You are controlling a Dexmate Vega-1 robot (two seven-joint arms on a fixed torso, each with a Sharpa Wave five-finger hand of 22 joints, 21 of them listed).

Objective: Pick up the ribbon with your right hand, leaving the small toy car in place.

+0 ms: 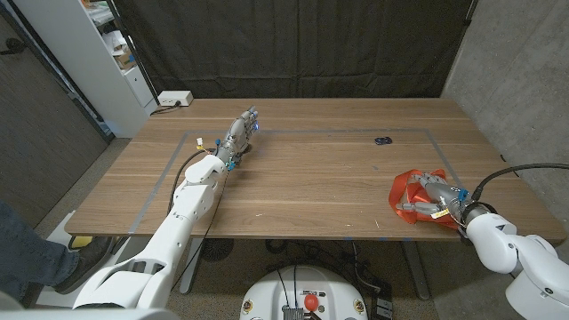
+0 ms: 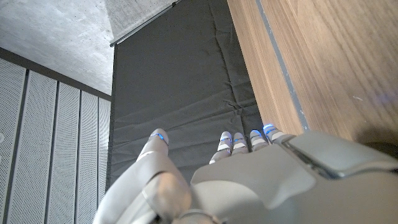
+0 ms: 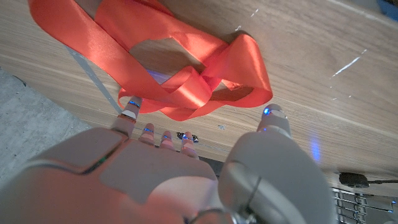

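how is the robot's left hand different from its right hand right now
The left hand is stretched out toward the far left part of the table, with nothing in it; the right hand sits at the near right edge, over the red ribbon. In the left wrist view the left hand's fingers show against the dark curtain, while the right hand's fingertips touch the ribbon's loops. Both hands have fingers spread rather than closed.

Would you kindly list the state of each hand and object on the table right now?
Ribbon: red, looped, lying on the table by its right edge, not lifted.
Right hand: over the ribbon, fingers spread, grip not visible.
Small toy car: dark, standing untouched toward the far side.
Left hand: holds nothing, fingers extended.
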